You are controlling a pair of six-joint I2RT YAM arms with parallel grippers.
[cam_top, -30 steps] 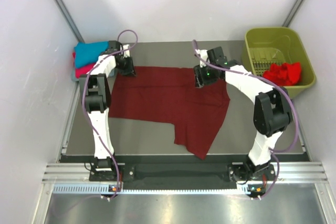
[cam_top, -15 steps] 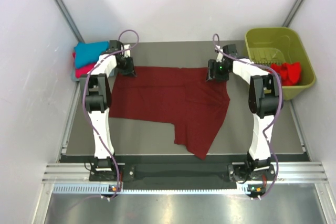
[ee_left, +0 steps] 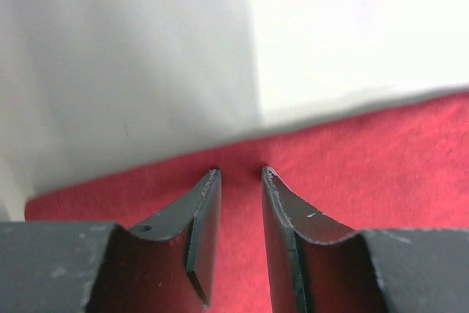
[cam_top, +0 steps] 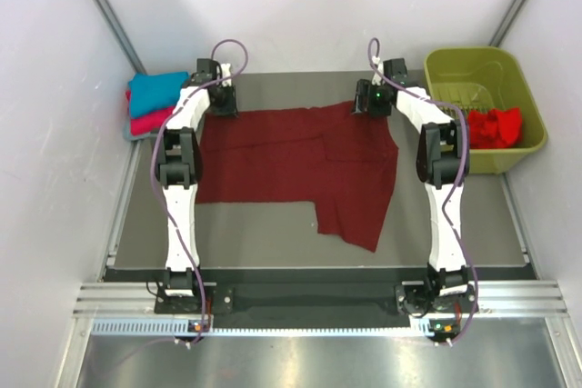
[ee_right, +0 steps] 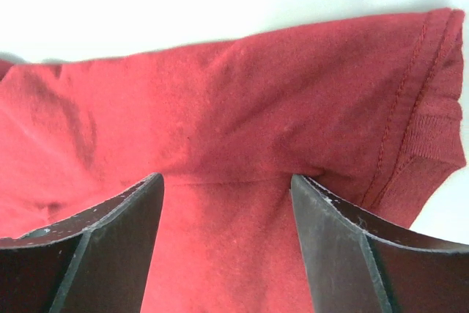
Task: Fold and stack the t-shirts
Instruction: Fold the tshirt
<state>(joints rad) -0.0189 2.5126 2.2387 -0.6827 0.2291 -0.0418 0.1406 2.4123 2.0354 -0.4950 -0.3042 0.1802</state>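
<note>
Maroon t-shirt [cam_top: 291,156] long axis 9–3 o'clock. Both grippers sit on its 12 o'clock edge: left gripper [ee_left: 238,175] narrow and empty, right gripper [ee_right: 227,185] wide and empty.

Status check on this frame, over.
Left claw slightly open, right claw wide open, both at far edge of maroon t-shirt. Shirt laid flat, folded in half lengthwise. No obstruction seen.

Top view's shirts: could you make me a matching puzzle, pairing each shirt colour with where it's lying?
Things:
1. maroon t-shirt
2. teal t-shirt
3. bright red t-shirt
4. pink-red t-shirt

Places:
A. crumpled in the olive-green basket
B. folded, directly under the teal one
C. folded in half lengthwise on the table between the two arms
D. top of the folded pile, far-left corner

Pairs: 1-C, 2-D, 3-A, 4-B
</note>
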